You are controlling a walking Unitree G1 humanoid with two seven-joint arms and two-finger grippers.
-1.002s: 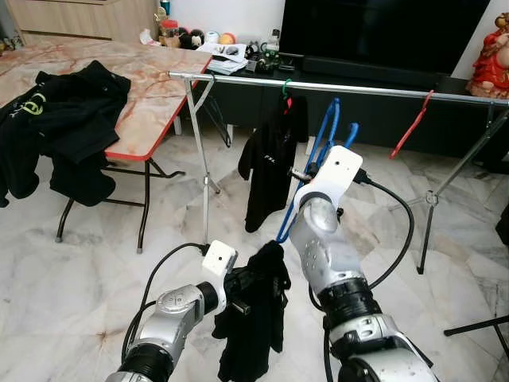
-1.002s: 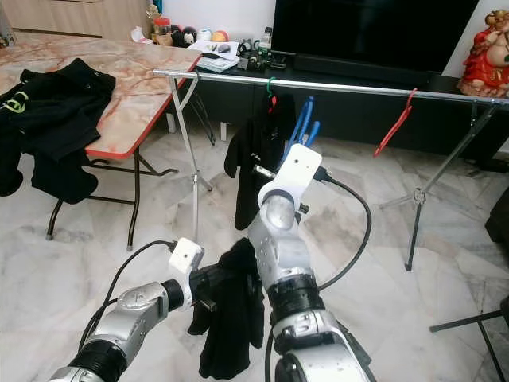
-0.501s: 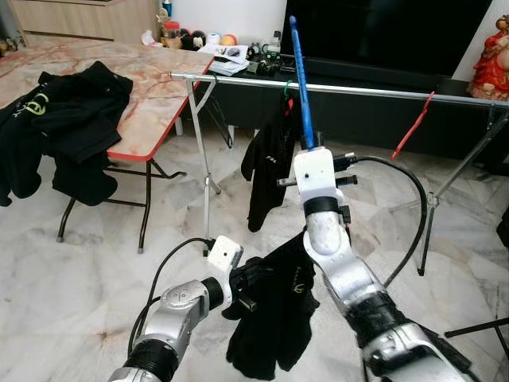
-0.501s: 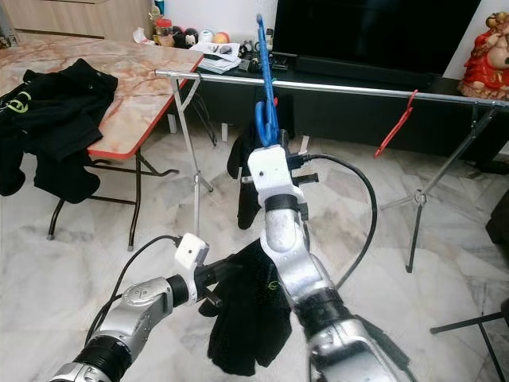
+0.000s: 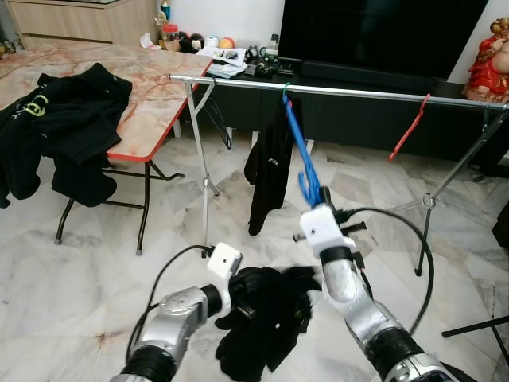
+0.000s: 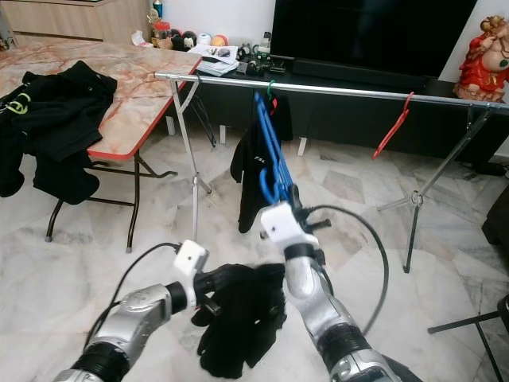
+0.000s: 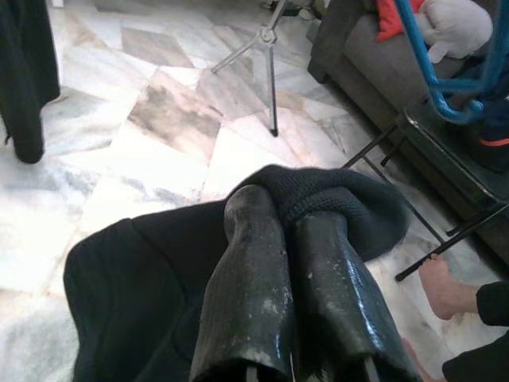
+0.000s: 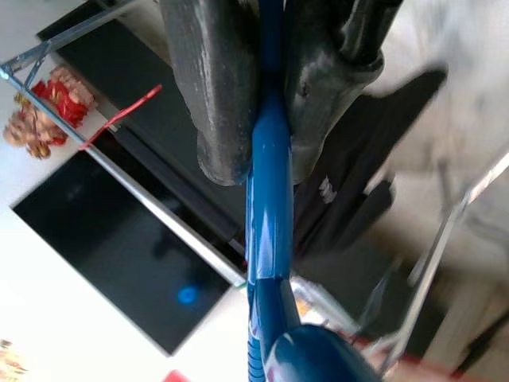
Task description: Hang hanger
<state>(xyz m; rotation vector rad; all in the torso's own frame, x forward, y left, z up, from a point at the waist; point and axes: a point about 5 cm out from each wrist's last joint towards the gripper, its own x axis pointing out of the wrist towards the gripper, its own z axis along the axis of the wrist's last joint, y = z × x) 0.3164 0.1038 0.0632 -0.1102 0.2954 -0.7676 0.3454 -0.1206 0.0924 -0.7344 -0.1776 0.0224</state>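
A metal rail [image 5: 358, 93] crossed ahead, carrying a black shirt [image 5: 268, 163] and red hanger [image 5: 408, 127]. The right gripper [image 8: 253, 119] pinched a blue hanger [image 5: 300, 150], slanting up toward the rail; the left gripper [image 7: 298, 263] clamped a black garment [image 5: 262, 314] low beside it

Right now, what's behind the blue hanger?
Behind the blue hanger: a black garment hanging from the rail on a green hook. The hanger hides part of it.

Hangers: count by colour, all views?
Blue hanger, held in right gripper: 1
Red hanger, on rail: 1
Green hook holding the hung black garment: 1
Dark hanger, on rail: 1
Total: 4
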